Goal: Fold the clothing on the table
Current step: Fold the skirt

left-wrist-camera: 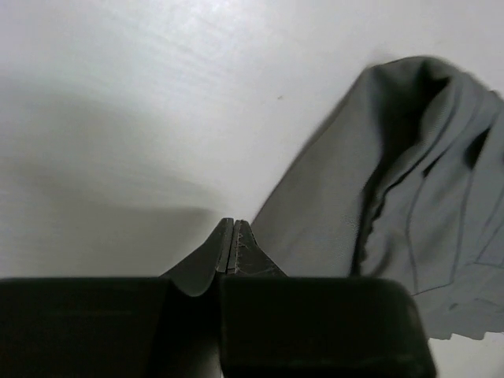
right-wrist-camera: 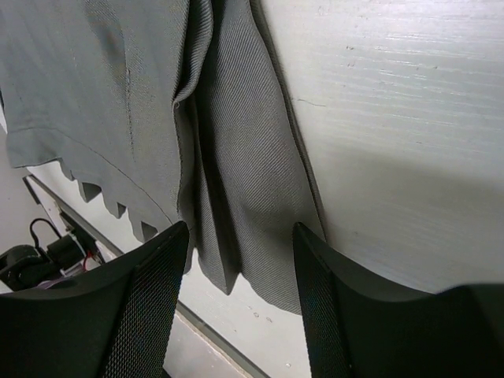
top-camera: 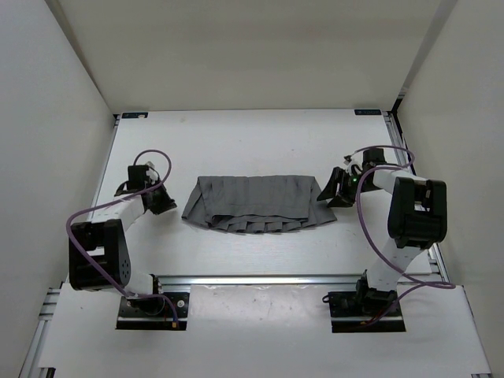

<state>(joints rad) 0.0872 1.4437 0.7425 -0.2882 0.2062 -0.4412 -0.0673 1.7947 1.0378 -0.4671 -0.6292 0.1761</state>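
The clothing (top-camera: 256,203), a dark grey pleated skirt, lies flat across the middle of the white table (top-camera: 252,142), straight edge to the far side and jagged pleated hem towards the arms. My left gripper (top-camera: 163,203) sits just off the skirt's left end. In the left wrist view its tips (left-wrist-camera: 232,224) are pressed together with nothing between them, and the clothing (left-wrist-camera: 409,181) lies to their right. My right gripper (top-camera: 331,189) hovers over the skirt's right end. It stands open (right-wrist-camera: 240,236), its fingers (right-wrist-camera: 153,276) straddling the clothing (right-wrist-camera: 244,157) below without touching it.
A metal rail (top-camera: 260,279) runs along the near side of the table between the two arm bases. White walls close in the left, right and far sides. Purple cables loop over both arms.
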